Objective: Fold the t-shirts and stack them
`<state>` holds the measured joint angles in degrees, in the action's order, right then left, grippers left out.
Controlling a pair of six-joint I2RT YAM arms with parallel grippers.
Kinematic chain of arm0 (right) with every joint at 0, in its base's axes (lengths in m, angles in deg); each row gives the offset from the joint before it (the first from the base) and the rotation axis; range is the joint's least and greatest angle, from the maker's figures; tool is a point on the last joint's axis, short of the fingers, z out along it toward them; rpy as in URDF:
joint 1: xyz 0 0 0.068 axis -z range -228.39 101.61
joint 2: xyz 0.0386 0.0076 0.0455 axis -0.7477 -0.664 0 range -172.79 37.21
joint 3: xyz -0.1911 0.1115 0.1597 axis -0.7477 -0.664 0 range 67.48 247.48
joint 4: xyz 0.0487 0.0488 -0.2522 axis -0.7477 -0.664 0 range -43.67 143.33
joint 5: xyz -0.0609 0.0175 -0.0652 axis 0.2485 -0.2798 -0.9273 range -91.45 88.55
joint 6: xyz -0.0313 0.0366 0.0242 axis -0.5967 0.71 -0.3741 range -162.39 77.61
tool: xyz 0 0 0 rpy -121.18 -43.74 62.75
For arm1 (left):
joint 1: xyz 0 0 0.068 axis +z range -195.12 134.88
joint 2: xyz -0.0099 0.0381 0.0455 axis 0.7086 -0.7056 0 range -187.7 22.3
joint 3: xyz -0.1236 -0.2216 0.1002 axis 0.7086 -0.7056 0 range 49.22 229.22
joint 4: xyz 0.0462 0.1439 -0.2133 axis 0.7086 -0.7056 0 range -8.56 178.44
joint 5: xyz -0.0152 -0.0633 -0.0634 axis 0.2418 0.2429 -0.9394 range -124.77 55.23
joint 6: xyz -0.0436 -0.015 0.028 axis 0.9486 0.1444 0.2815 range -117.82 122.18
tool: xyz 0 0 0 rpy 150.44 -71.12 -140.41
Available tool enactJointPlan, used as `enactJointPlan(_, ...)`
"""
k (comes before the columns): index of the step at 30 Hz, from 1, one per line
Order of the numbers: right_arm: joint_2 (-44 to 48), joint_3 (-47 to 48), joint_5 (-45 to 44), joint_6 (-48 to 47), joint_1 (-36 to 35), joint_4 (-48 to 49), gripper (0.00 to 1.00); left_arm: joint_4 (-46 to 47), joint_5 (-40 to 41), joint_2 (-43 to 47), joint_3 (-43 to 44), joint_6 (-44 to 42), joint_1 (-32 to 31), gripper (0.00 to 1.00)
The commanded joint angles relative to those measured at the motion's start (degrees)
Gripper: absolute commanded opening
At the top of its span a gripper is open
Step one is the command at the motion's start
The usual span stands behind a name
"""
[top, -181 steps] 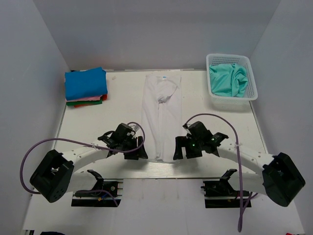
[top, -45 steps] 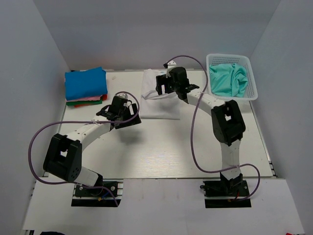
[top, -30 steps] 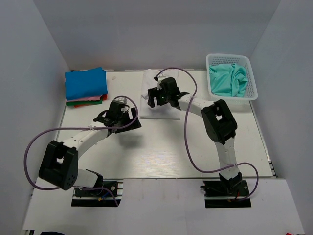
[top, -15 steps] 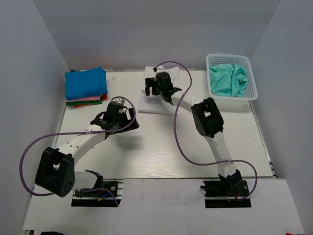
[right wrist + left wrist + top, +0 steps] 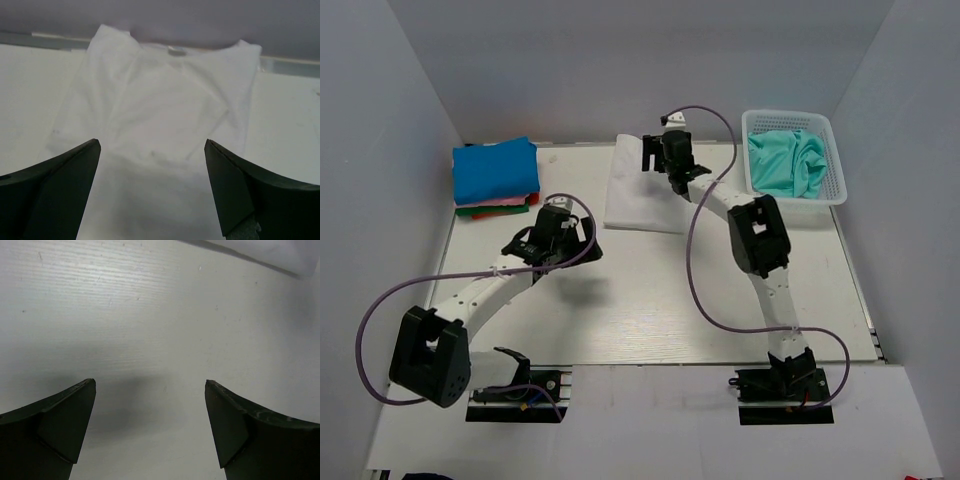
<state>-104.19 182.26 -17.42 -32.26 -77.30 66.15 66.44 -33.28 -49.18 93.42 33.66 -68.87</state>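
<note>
Far left sits our folded stack of t-shirts (image 5: 496,172), blue on top. The white cloth t-shirt (image 5: 640,200) lies folded at far centre, not yet stacked. A crumpled teal t-shirt (image 5: 785,160) waits in the white plastic lattice basket (image 5: 790,212), far right. Our left gripper (image 5: 150,385) and right gripper (image 5: 151,145) both gape wide, empty.

Noted: white folded cloth t-shirt (image 5: 160,125) soft, matt, lightly creased; white tabletop (image 5: 150,315) matt, finely grained; dark fingers (image 5: 55,425) smooth, dull plastic.
</note>
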Motion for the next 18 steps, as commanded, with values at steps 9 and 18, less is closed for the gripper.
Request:
enactJointPlan(9, 41.27, -43.14, 0.03, 16.48, 0.34, -11.75, 0.9, 4.25, 0.26, -17.8, 16.87, -4.33, 0.98, 1.0)
enactJointPlan(18, 39.02, -46.05, 11.13, 21.77, 0.96, -22.04, 0.9, 3.54, -0.96, -34.24, 30.22, -5.03, 0.98, 1.0)
